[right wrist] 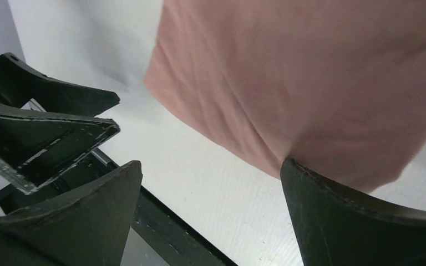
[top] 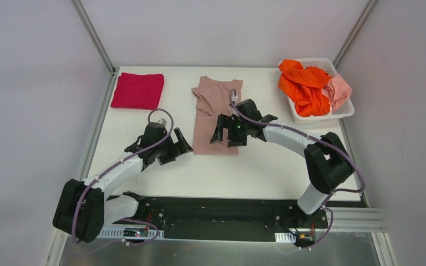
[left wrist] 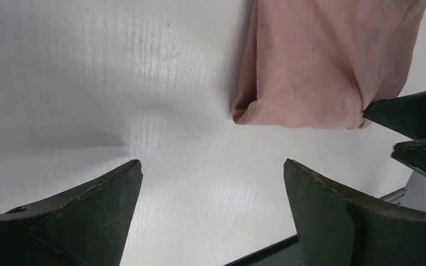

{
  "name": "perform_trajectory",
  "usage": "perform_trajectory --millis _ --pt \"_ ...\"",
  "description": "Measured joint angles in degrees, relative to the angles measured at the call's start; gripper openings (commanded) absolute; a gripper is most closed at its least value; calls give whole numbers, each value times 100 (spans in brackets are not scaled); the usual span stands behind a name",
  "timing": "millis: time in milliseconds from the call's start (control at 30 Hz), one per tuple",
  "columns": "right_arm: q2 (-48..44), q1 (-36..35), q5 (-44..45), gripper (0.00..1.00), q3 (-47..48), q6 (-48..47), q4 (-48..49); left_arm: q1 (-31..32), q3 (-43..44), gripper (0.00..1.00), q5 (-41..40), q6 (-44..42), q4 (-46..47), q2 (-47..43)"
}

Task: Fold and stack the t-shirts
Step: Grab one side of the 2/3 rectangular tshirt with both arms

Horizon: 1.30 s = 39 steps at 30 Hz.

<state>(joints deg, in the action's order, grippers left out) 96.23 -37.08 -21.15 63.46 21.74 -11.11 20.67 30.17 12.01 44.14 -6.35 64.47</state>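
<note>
A dusty-pink t-shirt (top: 213,113) lies folded into a long strip at the table's middle, and its near hem shows at the upper right of the left wrist view (left wrist: 327,61) and fills much of the right wrist view (right wrist: 310,72). My left gripper (top: 178,149) stands open just left of the hem's near corner, over bare table (left wrist: 213,177). My right gripper (top: 224,138) is open over the near hem, one finger (right wrist: 333,210) above the cloth edge, with nothing between the jaws (right wrist: 211,172). A crimson t-shirt (top: 137,90) lies folded at the back left. Orange (top: 305,88) and salmon-pink (top: 338,90) t-shirts are heaped in the basket.
A white lattice basket (top: 348,111) stands at the back right corner. The black base rail (top: 216,208) runs along the table's near edge. Grey walls enclose the table on three sides.
</note>
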Motion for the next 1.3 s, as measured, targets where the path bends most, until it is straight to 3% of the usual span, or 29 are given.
perform_trajectory --millis 467,767,867,1000,1233,1300 --pt "-96 293 116 100 -822 227 238 2 203 76 573 387 1259 1405" --pt "-1357 382 367 96 -1440 431 313 79 505 46 848 520 1814 2210" --pt "-1578 599 400 93 -1690 557 376 101 551 31 986 584 2022 2448" --pt "-1438 804 389 83 -1969 695 452 138 664 0 1139 629 2149 2780" --pt "-820 824 540 57 -2057 916 817 149 675 0 1200 625 2223 2898" --pt "-750 826 535 46 -2111 981 1023 149 662 0 1202 623 2245 2898"
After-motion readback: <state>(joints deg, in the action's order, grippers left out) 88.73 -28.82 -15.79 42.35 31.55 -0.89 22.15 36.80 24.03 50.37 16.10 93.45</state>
